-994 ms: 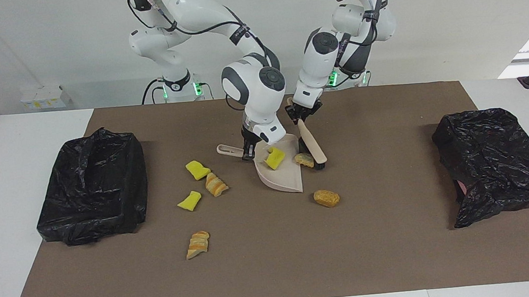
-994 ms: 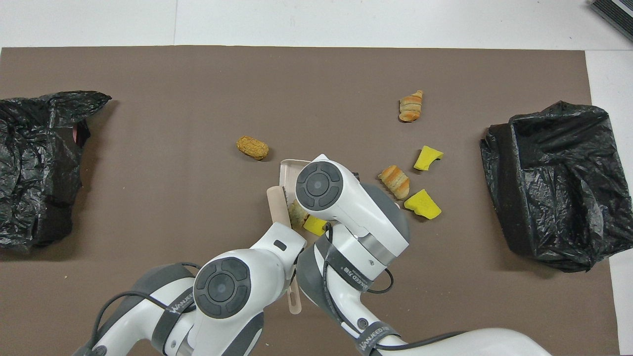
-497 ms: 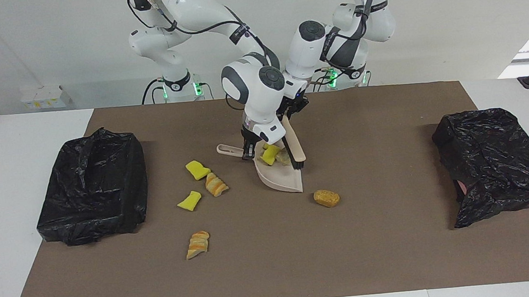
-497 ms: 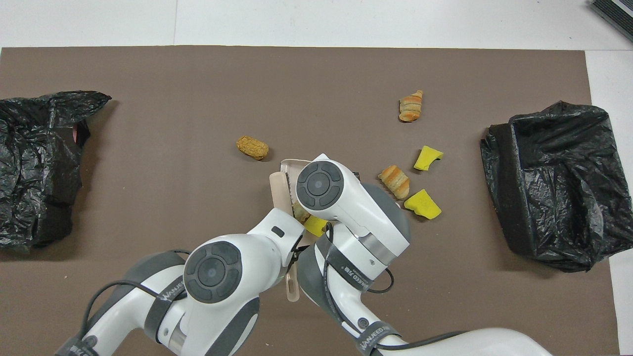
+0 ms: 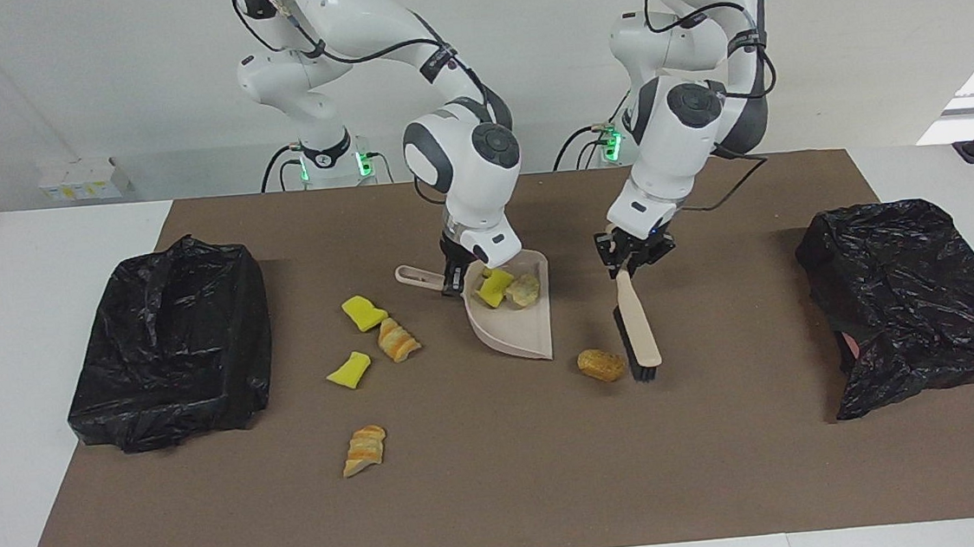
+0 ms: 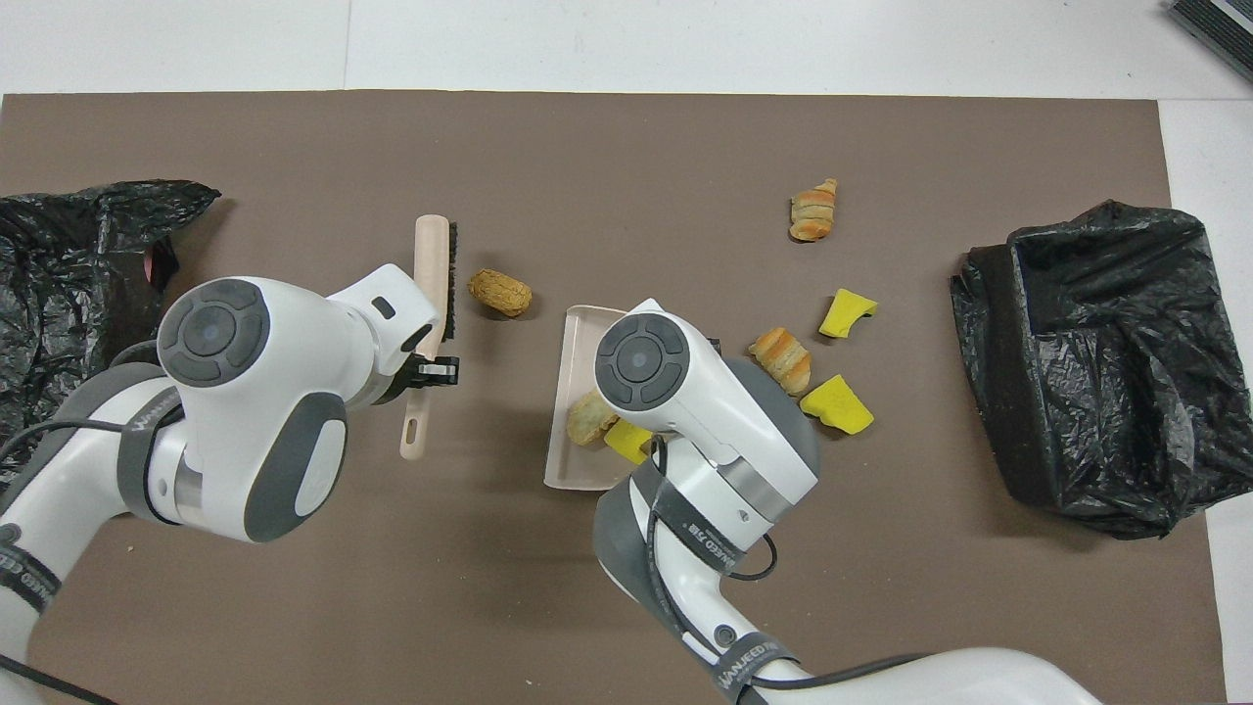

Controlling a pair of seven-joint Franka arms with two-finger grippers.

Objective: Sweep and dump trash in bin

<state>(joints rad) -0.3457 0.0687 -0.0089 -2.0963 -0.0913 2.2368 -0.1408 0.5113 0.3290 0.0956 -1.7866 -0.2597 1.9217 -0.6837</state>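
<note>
My right gripper (image 5: 453, 278) is shut on the handle of the beige dustpan (image 5: 522, 338), which rests on the mat. A yellow chunk (image 5: 494, 288) and a tan piece (image 5: 526, 289) of trash lie in the pan. The left gripper (image 5: 633, 255) is shut on the handle of a beige brush (image 5: 641, 331). Its black bristles stand beside a tan scrap (image 5: 601, 364), toward the left arm's end. Two yellow chunks (image 5: 363, 312) (image 5: 349, 370) and two bread pieces (image 5: 397, 340) (image 5: 364, 450) lie loose on the mat. A bin lined with a black bag (image 5: 171, 342) sits at the right arm's end.
A second bin wrapped in black plastic (image 5: 915, 301) stands at the left arm's end of the brown mat (image 5: 503, 481). In the overhead view the right arm's wrist covers part of the dustpan (image 6: 573, 343), and the brush (image 6: 431, 255) is next to the tan scrap (image 6: 499, 292).
The left arm pushed the tan piece into the dustpan, then swung the brush out toward its own end of the table, beside the loose tan scrap. The right gripper kept the dustpan in place.
</note>
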